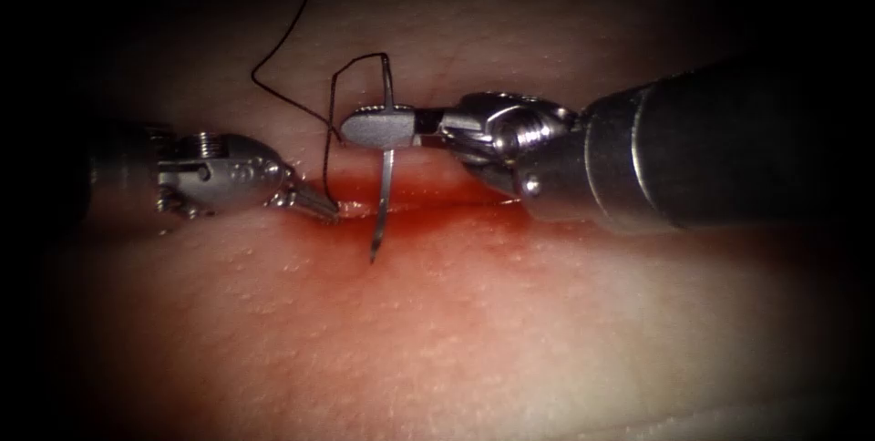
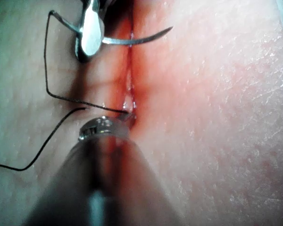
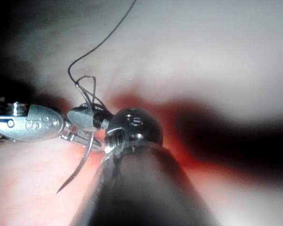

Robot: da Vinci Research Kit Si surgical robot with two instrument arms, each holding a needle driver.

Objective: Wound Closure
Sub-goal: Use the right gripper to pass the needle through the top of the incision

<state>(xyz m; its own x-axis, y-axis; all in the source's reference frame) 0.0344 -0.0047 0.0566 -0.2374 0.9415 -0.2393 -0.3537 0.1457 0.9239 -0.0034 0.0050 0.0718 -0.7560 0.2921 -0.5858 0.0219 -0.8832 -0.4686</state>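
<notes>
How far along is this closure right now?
Early, by the look of it. Done: thread already enters the tissue at the cut's left end, though no knot is clear. In hand: the right hand is shut on the needle near its thread end, point free above the cut, not in tissue. The left hand sits at the cut's left end, holding the edge or thread there. Left: the cut lies open and red.

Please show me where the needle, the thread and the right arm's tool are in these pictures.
needle [image 1: 386, 190], endoscope view: on its shaft below the jaws, above the tissue.
thread [image 2: 46, 70], left wrist view: on the long dark strand beside the cut.
right arm's tool [image 1: 378, 127], endoscope view: on its jaws, shut on the needle near the thread end.
</notes>
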